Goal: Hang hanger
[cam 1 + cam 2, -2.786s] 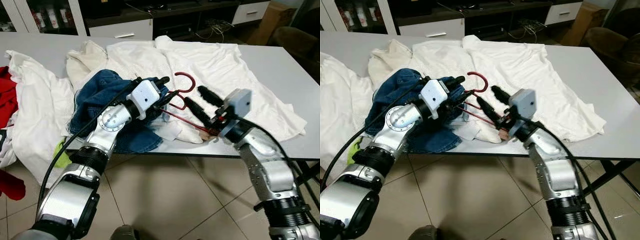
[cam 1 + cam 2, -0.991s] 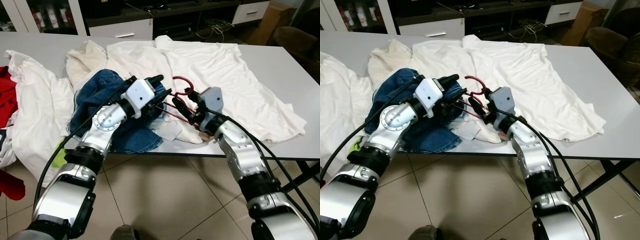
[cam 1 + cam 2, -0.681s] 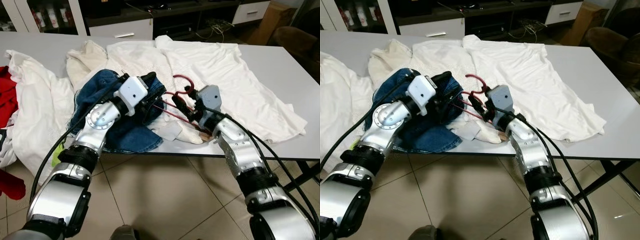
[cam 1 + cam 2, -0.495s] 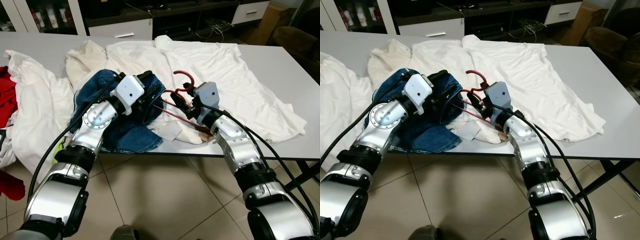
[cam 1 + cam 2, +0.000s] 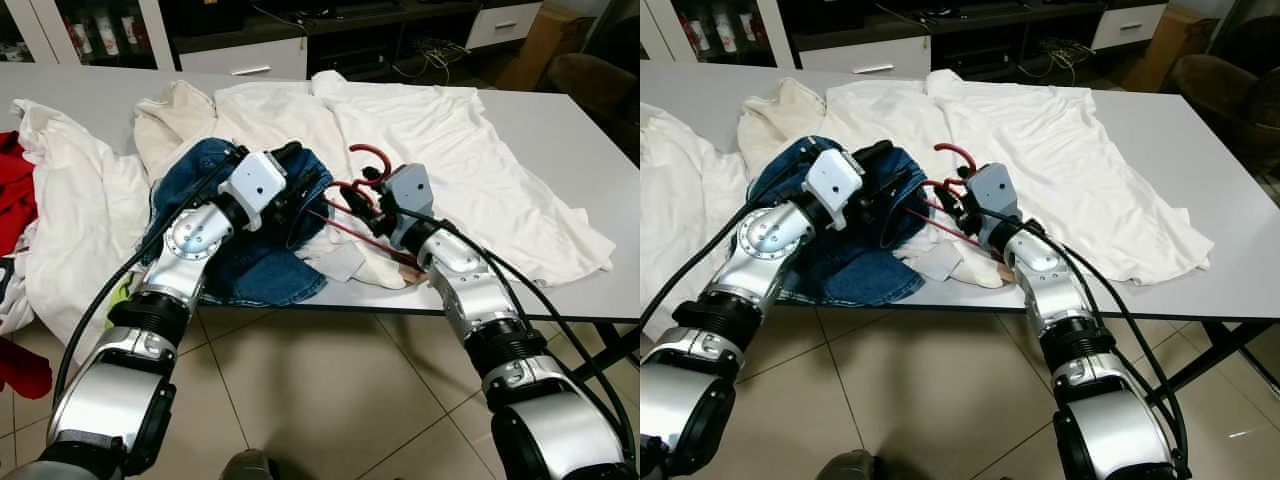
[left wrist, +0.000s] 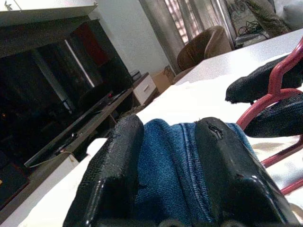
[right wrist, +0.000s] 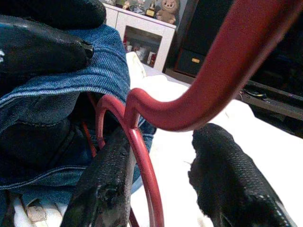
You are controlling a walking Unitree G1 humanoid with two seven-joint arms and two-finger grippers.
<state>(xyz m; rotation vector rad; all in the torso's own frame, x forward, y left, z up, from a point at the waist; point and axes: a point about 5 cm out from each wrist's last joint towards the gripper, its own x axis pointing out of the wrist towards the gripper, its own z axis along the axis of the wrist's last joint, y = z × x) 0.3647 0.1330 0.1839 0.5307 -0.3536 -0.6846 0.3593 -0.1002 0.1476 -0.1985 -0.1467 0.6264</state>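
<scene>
A red hanger [image 5: 368, 161] lies on the grey table [image 5: 560, 125], its lower wires tucked into a heap of blue jeans [image 5: 205, 172]. My left gripper [image 5: 298, 184] is shut on a fold of the jeans; in the left wrist view denim [image 6: 165, 161] fills the gap between its fingers [image 6: 113, 156], with the hanger [image 6: 279, 78] just beyond. My right gripper [image 5: 356, 196] sits at the hanger's neck below the hook. In the right wrist view the red wire [image 7: 142, 156] runs along one finger [image 7: 106, 179] while the other stands apart, so that gripper is open.
White shirts [image 5: 450, 130] cover the table's middle and right. More white clothing [image 5: 70, 220] and a red garment [image 5: 10, 185] hang off the left side. A dark cabinet stands behind the table, a brown armchair [image 5: 590, 70] at far right, tiled floor below.
My right gripper has moved left from the hanger's right end to the hanger's neck. My left gripper has drawn back a little to the left with the jeans.
</scene>
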